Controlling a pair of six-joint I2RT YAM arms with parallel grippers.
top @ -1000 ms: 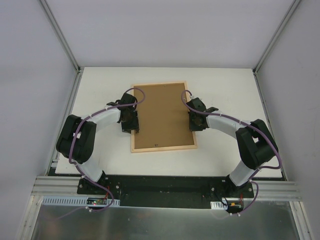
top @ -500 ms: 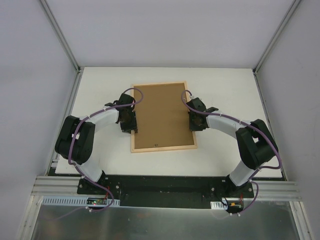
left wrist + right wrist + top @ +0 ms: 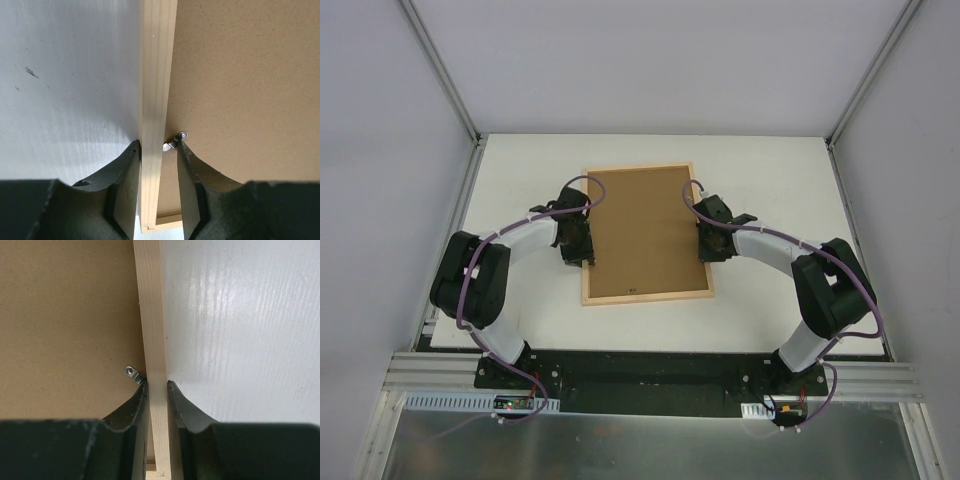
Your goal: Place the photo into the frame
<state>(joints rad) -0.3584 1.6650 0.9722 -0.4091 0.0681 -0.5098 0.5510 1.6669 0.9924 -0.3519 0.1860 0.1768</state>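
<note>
Our right claw [image 3: 156,386] is pinched narrow on the right rail of the frame [image 3: 150,305]; our left claw [image 3: 158,145] straddles the left rail, not quite closed, beside a metal tab [image 3: 175,140]. The frame lies face down on the surface [image 3: 70,75], backing board [image 3: 240,75] uppermost, the photo out of sight. We judge it light, stiff, its pane fragile: hold the wooden rails.

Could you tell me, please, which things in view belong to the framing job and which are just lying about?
Job: frame, face down; brown backing board inside it; metal clip; left gripper, right gripper at its side rails; photo not visible.
Just there: white table; grey walls.
</note>
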